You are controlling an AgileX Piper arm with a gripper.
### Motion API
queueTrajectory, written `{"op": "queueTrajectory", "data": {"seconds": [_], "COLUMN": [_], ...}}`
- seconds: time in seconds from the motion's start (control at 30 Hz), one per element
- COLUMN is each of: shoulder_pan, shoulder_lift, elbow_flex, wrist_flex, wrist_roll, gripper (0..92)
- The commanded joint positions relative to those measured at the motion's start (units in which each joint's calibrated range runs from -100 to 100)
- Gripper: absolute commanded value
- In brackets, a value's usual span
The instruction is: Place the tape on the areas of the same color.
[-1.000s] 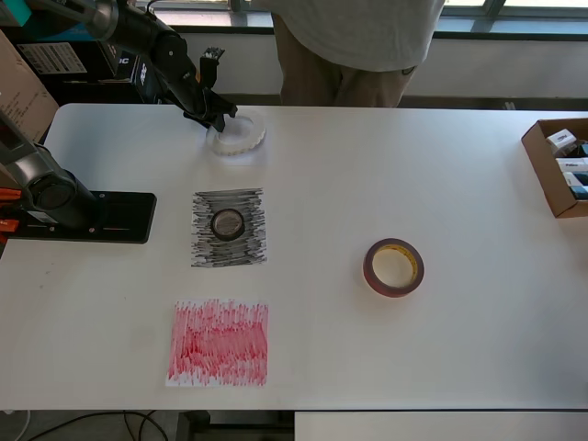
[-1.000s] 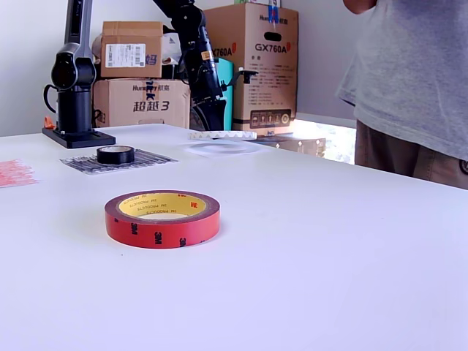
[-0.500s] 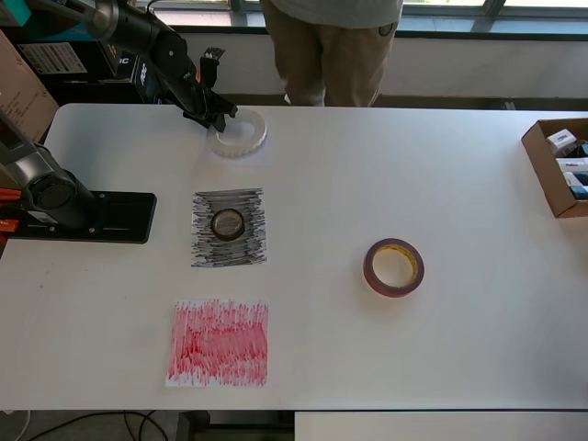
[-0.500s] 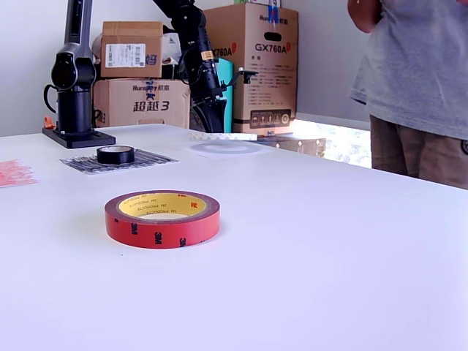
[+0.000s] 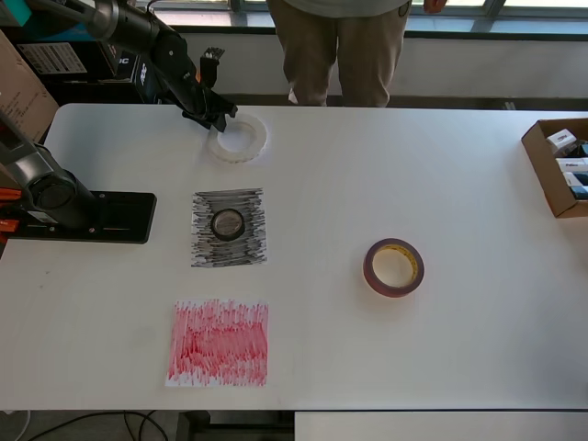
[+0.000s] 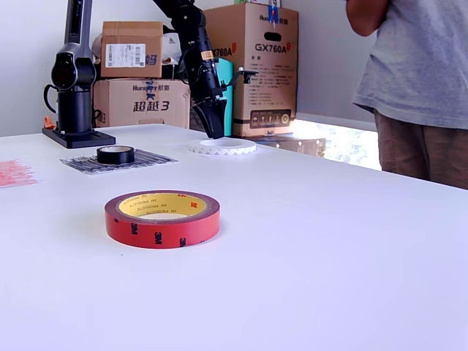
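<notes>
Resting flat on the white table [image 5: 478, 303] at the far edge, whitish roll [image 5: 240, 138] with the gripper [image 5: 219, 117] at its rim, fingers apparently opening around the roll's wall to let it go, though grip not fully clear from either view. Black roll [image 5: 228, 223] seen a little way nearer than the gripper, already seated in the middle of the black scribbled patch [image 5: 229, 227]. Red-brown roll [image 5: 393, 267] lying well apart from the gripper, toward the overhead view's right, on bare table. Red scribbled patch [image 5: 219, 343] nearer than the black one, unoccupied. White patch too faint to make out. Judged roughly two thirds complete: one roll placed, one set down and just being released, red roll untouched.
</notes>
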Motion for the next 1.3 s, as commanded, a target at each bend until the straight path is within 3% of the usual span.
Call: {"op": "queueTrajectory", "data": {"seconds": [0.0, 0.33, 0.67, 0.93, 1.27], "shoulder_pan": [0.3, -1.3, -16.3, -28.1, -37.6], "shoulder_lift": [-2.7, -18.2, -21.1, -12.8, -1.5], "elbow_flex": [-1.1, -1.2, -11.5, -30.6, -43.1], "wrist_flex": [0.6, 1.3, 2.2, 23.6, 27.6], "wrist_roll": [2.3, 11.1, 21.4, 23.8, 23.5], "gripper": [38.8, 38.8, 38.7, 38.7, 38.6]}}
